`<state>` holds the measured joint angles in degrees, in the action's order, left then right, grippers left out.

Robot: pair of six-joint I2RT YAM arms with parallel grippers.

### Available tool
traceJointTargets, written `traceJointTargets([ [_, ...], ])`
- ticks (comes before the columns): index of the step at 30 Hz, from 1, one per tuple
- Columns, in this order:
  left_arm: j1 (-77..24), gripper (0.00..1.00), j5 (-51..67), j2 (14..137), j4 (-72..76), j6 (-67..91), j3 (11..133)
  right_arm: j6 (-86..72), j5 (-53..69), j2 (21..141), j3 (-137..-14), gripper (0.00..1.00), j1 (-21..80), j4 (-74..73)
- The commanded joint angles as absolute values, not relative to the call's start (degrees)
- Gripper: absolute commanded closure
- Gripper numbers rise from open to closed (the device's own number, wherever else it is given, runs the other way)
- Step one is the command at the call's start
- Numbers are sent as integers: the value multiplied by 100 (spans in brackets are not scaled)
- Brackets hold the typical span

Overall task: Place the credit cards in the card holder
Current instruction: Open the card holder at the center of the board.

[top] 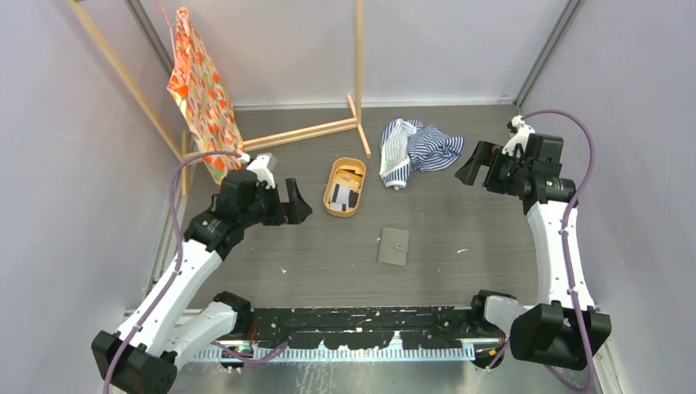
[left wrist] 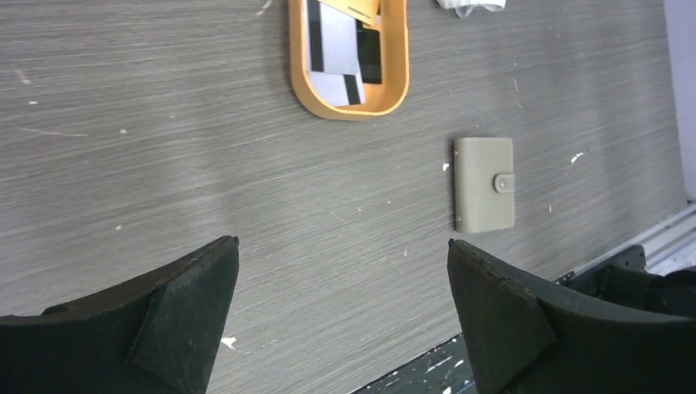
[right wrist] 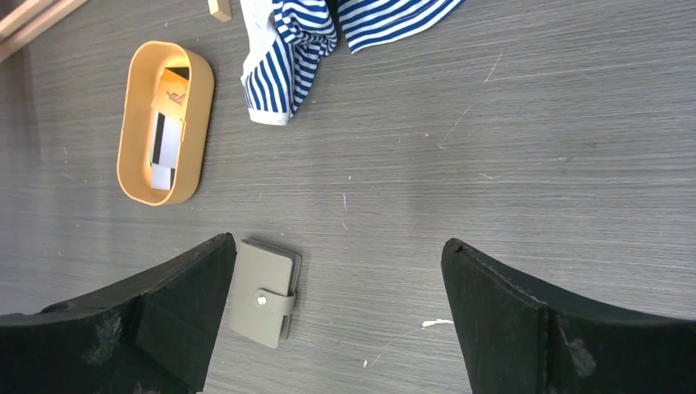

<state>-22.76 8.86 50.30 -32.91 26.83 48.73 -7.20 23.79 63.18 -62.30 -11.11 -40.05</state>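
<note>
Opening the card holder (top: 393,246) should come first. It lies shut on the table, near the orange tray (top: 327,195) that has the credit cards (top: 345,194) in it. The left gripper (left wrist: 342,242) and right gripper (right wrist: 334,240) hang spread wide, holding nothing. One should pin the holder down while the other lifts the snap flap.

the top view looks down from high above and behind the near edge of the table (top: 460,246), facing the far wall and taking in the whole surface. each wrist view looks steeply down at the table from much nearer, its own jaws filling the bottom corners, left and right from opposite sides. all three share the oval tray (left wrist: 349,113) and the card holder (left wrist: 484,185); the striped cloth (right wrist: 287,57) shows mainly in top and right wrist.
</note>
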Motion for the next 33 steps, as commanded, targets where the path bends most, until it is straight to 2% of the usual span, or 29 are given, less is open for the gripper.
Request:
traceJointTargets([
  [1, -2531, 0, 1377, 5322, -2829, 2857, 5169, -1047, 2212, 6344, -6600, 0, -1159, -3971],
  [6, -3156, 0, 1405, 5622, -2178, 3084, 4998, -955, 2611, 6378, -6668, 0, -1168, -3916],
  [12, -4078, 0, 1077, 5712, -980, 3728, 4357, 502, 4217, 6433, -6496, 0, -768, -4135],
  [16, -4382, 1, 956, 5692, 37, 4412, 3632, 1829, 4796, 6462, -6158, 0, 54, -4506],
  [21, -4604, 4, 747, 5843, 812, 5137, 2929, 2776, 4050, 6734, -5674, 1, 1505, -4380],
  [25, -4708, 9, 652, 6167, 1166, 5573, 2788, 3011, 3163, 7109, -5497, 9, 2605, -4190],
  [29, -4796, 15, 549, 6450, 1483, 5879, 2750, 2999, 2561, 7183, -5138, 28, 3431, -3982],
  [33, -4871, 22, 353, 6526, 1762, 6102, 2564, 2763, 1839, 7487, -4960, 38, 4042, -3603],
])
